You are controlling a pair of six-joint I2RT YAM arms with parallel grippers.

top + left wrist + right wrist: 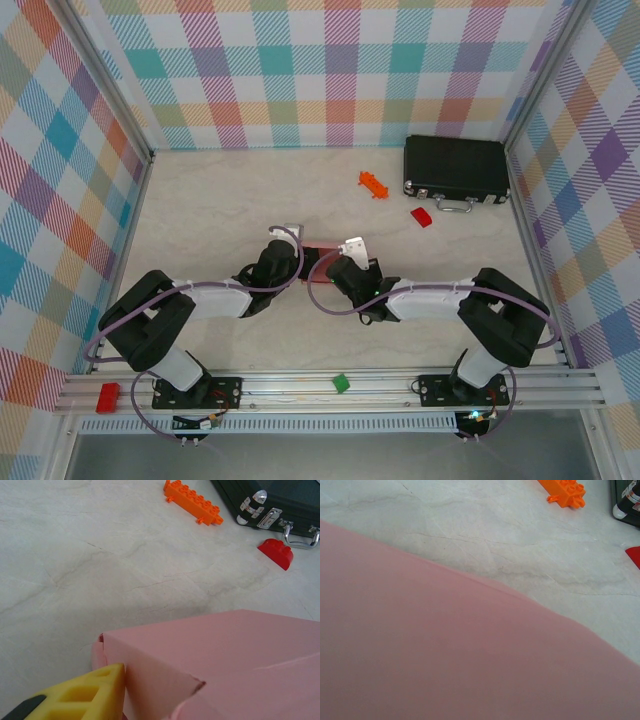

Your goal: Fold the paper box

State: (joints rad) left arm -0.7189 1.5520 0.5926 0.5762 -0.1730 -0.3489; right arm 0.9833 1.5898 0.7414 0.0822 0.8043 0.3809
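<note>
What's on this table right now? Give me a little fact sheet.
paper box: pink, part-folded, mid-table
left gripper: yellow finger beside a box corner; opening unclear
right gripper: shut, at the box
black case: far right corner, closed
loose bits: orange brick, red piece near the case

No text, label or number is legible anywhere (the paper box [225,655] is plain pink).

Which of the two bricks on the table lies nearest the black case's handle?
The small red brick, right by the handle; the long orange brick lies farther left.
</note>
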